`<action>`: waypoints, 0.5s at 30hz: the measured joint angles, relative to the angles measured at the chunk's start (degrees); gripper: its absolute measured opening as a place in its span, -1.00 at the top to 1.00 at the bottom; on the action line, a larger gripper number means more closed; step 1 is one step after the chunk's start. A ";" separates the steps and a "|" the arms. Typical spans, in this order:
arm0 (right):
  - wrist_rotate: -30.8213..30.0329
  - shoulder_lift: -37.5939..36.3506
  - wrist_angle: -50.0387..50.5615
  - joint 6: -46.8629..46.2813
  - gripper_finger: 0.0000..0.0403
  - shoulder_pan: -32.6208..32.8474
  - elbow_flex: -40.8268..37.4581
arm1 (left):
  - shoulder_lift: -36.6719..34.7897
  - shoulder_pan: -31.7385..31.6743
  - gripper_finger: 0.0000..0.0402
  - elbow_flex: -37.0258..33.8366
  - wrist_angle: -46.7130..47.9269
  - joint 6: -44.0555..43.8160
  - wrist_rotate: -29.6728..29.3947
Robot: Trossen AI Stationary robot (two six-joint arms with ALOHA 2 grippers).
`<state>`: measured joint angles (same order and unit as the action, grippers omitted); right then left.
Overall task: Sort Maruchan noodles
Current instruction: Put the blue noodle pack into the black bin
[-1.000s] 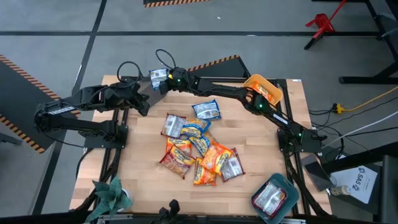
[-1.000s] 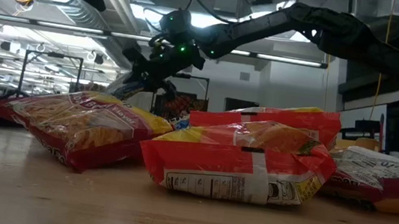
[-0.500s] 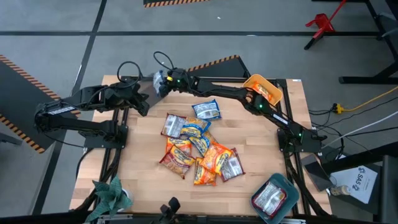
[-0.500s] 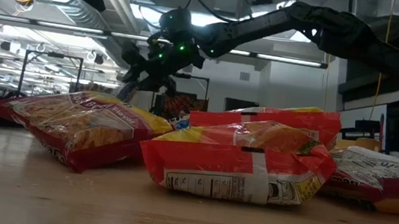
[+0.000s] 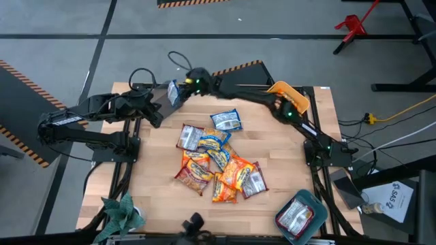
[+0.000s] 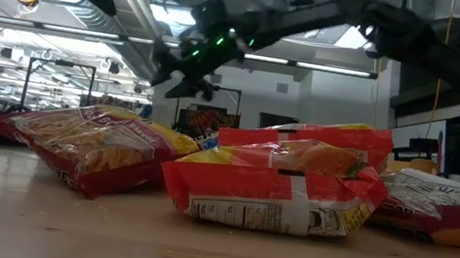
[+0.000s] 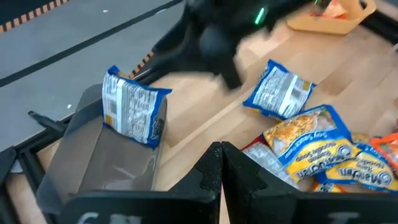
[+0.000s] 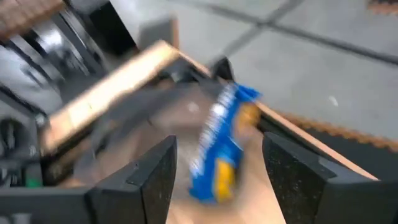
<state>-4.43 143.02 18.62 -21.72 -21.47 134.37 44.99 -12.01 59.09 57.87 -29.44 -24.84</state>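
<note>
A blue-and-silver noodle packet [image 7: 132,115] stands on its lower edge in the grey bin [image 7: 102,165] at the table's far left corner; it also shows in the high view [image 5: 172,92]. My right gripper [image 5: 192,79] hangs open just above and to the right of it. Its fingers [image 8: 155,171] are spread wide, with the packet [image 8: 216,158] beyond them. My left gripper [image 7: 221,165] is shut and waits beside the bin, near the left edge [image 5: 154,112]. The other packets lie in a heap [image 5: 218,160] mid-table.
A yellow bin [image 5: 289,96] sits at the far right corner. A teal bin [image 5: 300,215] at the near right corner holds a silver-and-red packet. One blue-and-silver packet [image 5: 225,121] lies apart at the heap's far side. Bare wood rings the heap.
My right gripper had the blue-and-silver packet over the far left corner. It opened, let go, then rose and drew back toward the right. The packet dropped into the grey bin and now stands on edge there.
</note>
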 joint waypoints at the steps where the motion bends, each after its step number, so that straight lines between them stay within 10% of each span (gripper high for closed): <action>1: -0.04 -1.32 3.59 0.49 -0.08 -0.41 0.15 | -0.01 -0.01 1.00 -0.01 0.22 0.00 0.51; 15: -8.66 -17.28 61.48 1.91 -0.05 -3.63 0.52 | 5.86 -0.21 0.95 -14.78 -39.12 1.51 19.62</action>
<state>-13.09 125.74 80.10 -19.81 -25.10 134.89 50.85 -12.22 44.31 18.75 -27.94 -5.22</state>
